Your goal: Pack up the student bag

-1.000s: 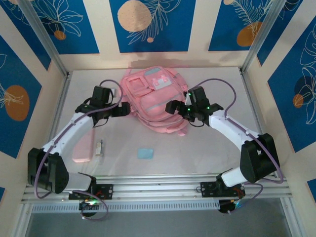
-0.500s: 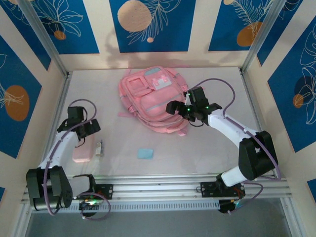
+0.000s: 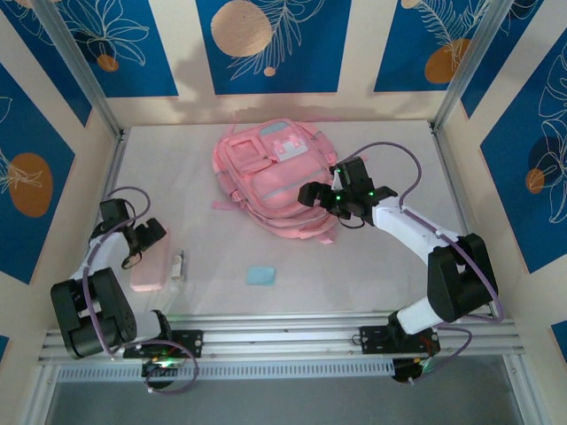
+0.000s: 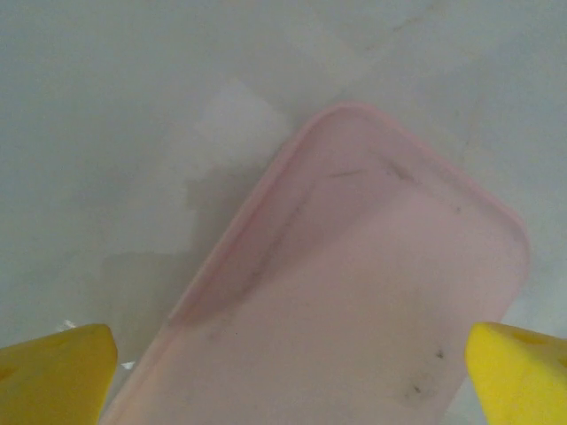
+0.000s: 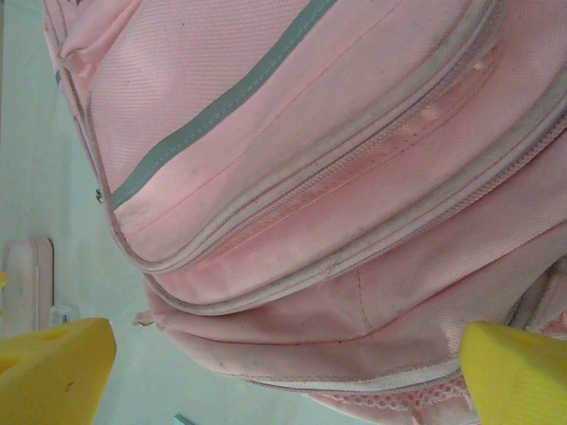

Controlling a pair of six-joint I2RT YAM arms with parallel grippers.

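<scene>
The student bag (image 3: 270, 181) is a soft pink backpack with grey stripes, lying flat at the back middle of the table. My right gripper (image 3: 307, 193) hovers at its right side, open. In the right wrist view both yellow fingertips (image 5: 53, 367) stand wide apart over the bag's zipped seams (image 5: 319, 221), touching nothing. My left gripper (image 3: 149, 235) is at the far left, just above the top end of a flat pink pencil case (image 3: 149, 267). The left wrist view has the case (image 4: 354, 310) lying between the spread yellow fingertips (image 4: 53, 372), open and not closed on it.
A small white stick-like item (image 3: 179, 264) lies just right of the pencil case. A small light-blue flat piece (image 3: 260, 274) sits in the front middle. Metal frame posts and walls (image 3: 106, 168) close in the table on both sides.
The left arm has pulled back from the bag's left side to the far left, over the pencil case. The right arm has hardly moved.
</scene>
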